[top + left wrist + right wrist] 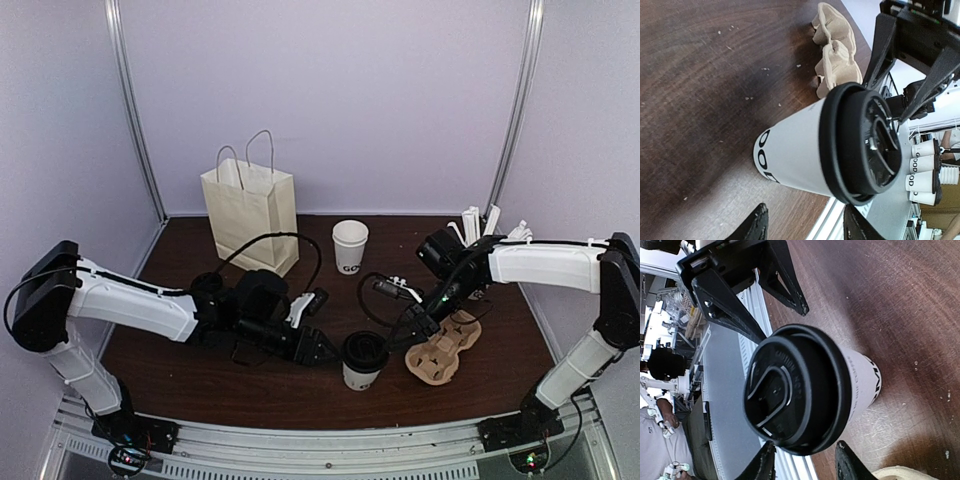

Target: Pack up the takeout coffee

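**Lidded cup upright btwn both claws; R claw astride the lid**

Table point(200, 385): dark wood. Paper bag point(250, 215) stands upright at back L, mouth up, well apart from the claws. L arm point(130, 300) and R arm point(545, 265) both reach in toward front-centre. Pulp carrier point(445, 350) lies flat just R of the lidded cup, under the R arm. Stick cup point(478, 222) at back R, not in play.

Takeout coffee: lidded cup point(362, 376) stands front-centre, long axis vertical, black lid point(790, 390) on. Unlidded cup point(350, 247) stands upright further back, near the bag.

L claw point(807, 227): fingers spread, cup just ahead of the tips, no contact seen. Holds nothing.
R claw point(805, 460): fingers partly apart, one each side of the lid's near rim. Can't tell if pads touch.

Key relation: cup sits btwn the claws, L claw on its L, R claw on its R and a bit further back. R claw is the nearer, w/ the lid rim btwn its tips.

Judgement: R arm looks set to take the cup. Carrier is right beside it; bag is over on the L-arm side. Risk: a pinch on the lid alone could pop it off. A hold lower on the body looks safer.
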Tool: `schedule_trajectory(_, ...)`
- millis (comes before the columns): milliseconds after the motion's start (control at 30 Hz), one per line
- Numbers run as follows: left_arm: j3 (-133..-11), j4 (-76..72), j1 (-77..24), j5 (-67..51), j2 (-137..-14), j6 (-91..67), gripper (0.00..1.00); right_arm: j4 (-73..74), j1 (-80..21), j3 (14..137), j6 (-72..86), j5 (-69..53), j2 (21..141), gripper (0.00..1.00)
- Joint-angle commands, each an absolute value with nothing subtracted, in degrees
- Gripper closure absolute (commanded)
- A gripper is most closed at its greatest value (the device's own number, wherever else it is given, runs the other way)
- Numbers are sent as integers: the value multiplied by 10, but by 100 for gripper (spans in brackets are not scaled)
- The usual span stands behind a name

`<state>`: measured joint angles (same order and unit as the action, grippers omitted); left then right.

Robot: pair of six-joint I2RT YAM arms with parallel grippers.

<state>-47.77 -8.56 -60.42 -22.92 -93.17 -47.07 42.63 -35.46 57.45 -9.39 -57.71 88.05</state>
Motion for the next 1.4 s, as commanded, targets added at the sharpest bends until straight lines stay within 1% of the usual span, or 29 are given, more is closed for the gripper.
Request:
schedule_trajectory(0,-488,-21,-595,-196,-877,-450,47,429,-346,582,-94,-598,871,54)
schedule_trajectory(67,-501,44,-595,-165,-870,-440,46,422,-345,576,-88,-596,863,50)
schedule_trajectory(133,-515,87,-595,-140,-869,-431,45,409,-344,567,-78,-590,857,49)
schedule_trajectory(167,-513,82,-595,-137,-867,-431,45,404,-344,563,-75,-590,857,50)
schedule_trajectory(433,-494,-88,-596,-193,-870,-464,44,399,-343,565,-66,-602,885,57)
schedule_trajectory(700,-519,-159,-596,-243,-943,-495,45,392,-342,557,-61,-603,892,62)
schedule_trajectory(933,-523,-161,-597,-251,-976,-501,47,385,-341,544,-60,-601,902,66)
schedule_trajectory(1133,-518,-133,-596,-247,-994,-505,52,382,-340,546,-53,-604,932,69)
schedule_trajectory(1367,-481,-124,-595,-224,-1019,-550,60,403,-339,547,-60,-548,1002,79)
